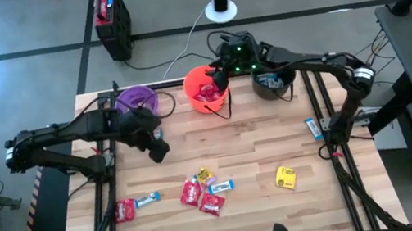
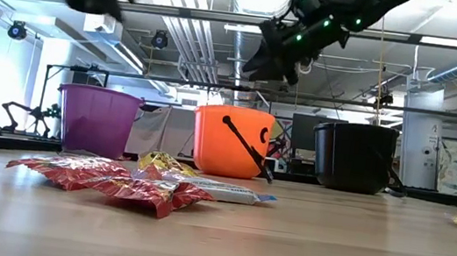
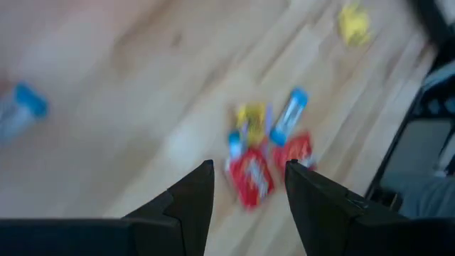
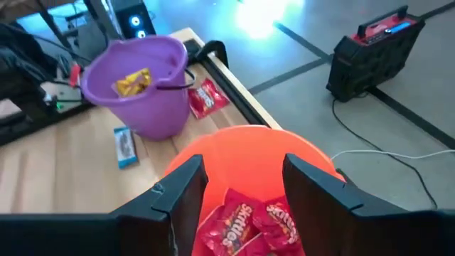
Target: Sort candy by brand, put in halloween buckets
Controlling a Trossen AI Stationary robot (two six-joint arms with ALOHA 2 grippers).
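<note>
Right gripper (image 4: 238,188) hung over orange bucket (image 4: 245,146), jaws spread, empty. Left gripper (image 3: 249,192) hovered above surface (image 1: 259,136), jaws spread, nothing pinched.

**Colours across the tabletop**

The tabletop (image 1: 276,137) is pale wood in plank stripes. Three buckets stand in a row: a purple bucket (image 1: 137,101), an orange bucket (image 1: 206,89) with a thin black handle, and a black bucket (image 1: 273,84). Red packets (image 4: 245,224) with white lettering lie in the orange one; a yellow packet (image 4: 132,82) lies in the purple. Loose on the wood are red packets (image 1: 201,197), blue-and-white packets (image 1: 220,186) and two yellow packets (image 1: 285,177). Both grippers are black.
</note>
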